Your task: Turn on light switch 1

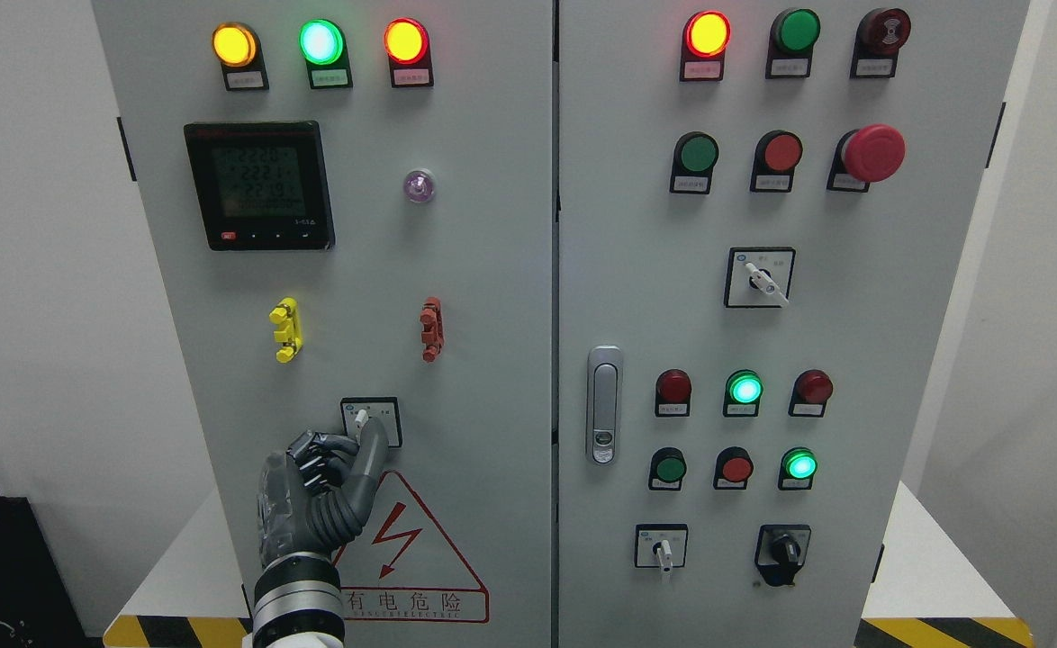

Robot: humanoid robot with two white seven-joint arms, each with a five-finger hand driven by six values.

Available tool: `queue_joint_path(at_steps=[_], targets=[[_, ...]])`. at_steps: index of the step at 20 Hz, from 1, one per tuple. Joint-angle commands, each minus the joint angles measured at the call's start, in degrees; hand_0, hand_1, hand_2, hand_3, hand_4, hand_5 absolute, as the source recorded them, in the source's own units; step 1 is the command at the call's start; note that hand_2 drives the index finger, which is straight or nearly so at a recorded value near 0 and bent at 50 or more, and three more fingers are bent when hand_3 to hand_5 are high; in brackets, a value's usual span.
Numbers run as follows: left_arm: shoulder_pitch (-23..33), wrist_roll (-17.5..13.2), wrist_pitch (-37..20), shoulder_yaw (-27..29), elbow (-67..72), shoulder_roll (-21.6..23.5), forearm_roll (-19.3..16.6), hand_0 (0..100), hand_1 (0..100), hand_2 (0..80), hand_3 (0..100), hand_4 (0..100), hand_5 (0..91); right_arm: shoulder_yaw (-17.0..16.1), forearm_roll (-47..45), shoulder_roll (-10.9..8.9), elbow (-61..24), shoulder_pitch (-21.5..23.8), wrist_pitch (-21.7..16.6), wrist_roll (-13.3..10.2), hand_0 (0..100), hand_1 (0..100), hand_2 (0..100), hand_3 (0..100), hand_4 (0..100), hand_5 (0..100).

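I count one left hand (317, 490), fingers (371, 454) clenched except one extended, touching one rotary switch (369, 420) below the meter (258, 184); three lit lamps (320, 42) above it.

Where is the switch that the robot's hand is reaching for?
In the head view, the small rotary switch sits low on the left cabinet door, above the warning triangle.

Grey cabinet (492, 270) stands on a white platform (177, 567) with yellow-black hazard striping (177, 630) along its front edge, visible both sides. Black box (6, 576) sits left of the platform, on what I can't tell.
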Motion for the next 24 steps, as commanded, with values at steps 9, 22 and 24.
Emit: queue_joint_path(at_steps=[9, 22, 24], targets=[[-0.3, -0.3, 0.0, -0.7, 0.0, -0.1, 0.1, 87, 55, 64.4, 97, 94, 84.5, 0.0, -1.4, 0.00, 0.0, 0.0, 0.0, 0.0, 0, 0, 0, 0, 0, 0], [-0.3, -0.3, 0.0, -0.7, 0.2, -0.1, 0.0, 89, 54, 64.0, 98, 93, 84.5, 0.0, -1.4, 0.00, 0.0, 0.0, 0.0, 0.0, 0, 0, 0, 0, 0, 0], [-0.3, -0.3, 0.0, -0.7, 0.2, -0.1, 0.0, 90, 54, 64.0, 98, 93, 84.5, 0.0, -1.4, 0.00, 0.0, 0.0, 0.0, 0.0, 0, 0, 0, 0, 0, 0]])
